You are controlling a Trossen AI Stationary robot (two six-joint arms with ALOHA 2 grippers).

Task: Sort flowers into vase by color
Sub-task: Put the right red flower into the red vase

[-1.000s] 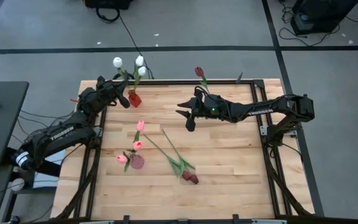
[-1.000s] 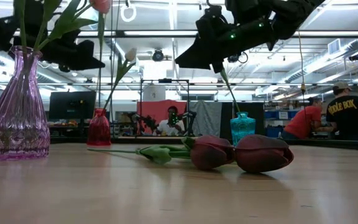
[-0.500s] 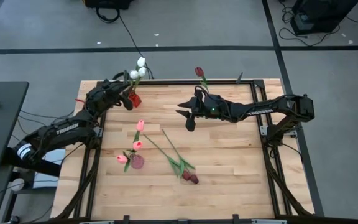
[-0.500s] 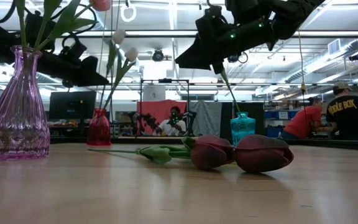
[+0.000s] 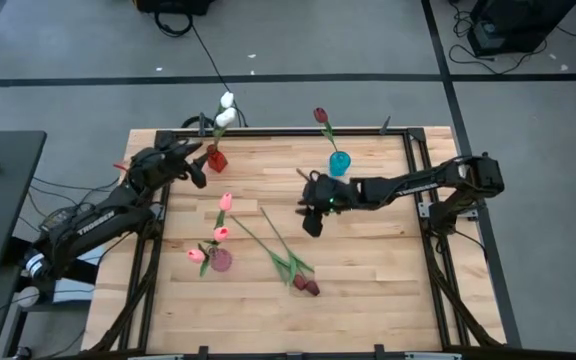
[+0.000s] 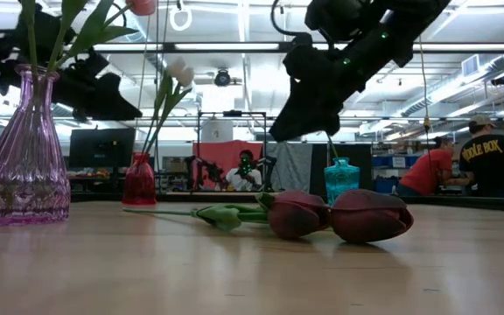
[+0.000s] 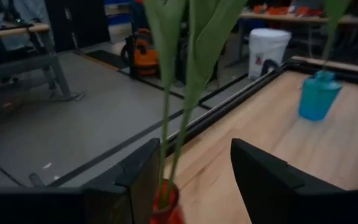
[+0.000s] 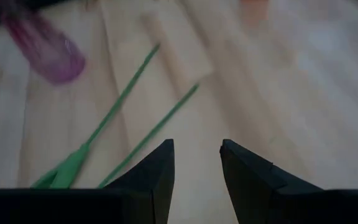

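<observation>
Near the purple vase [image 5: 221, 260] holding my three pink tulips [image 5: 222, 232], two maroon tulips [image 5: 306, 286] lie flat; white tulips [image 5: 225, 110] stand in the red vase [image 5: 216, 159] farther away.

text: "TROSSEN" on left arm [image 5: 96, 217] | "RIDDLE BOX"? on person's black shirt [image 6: 488, 156], low view

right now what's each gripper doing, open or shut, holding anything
left gripper: open, holding nothing, straddling the white tulip stems at the red vase.
right gripper: open, empty, over the loose stems.
</observation>
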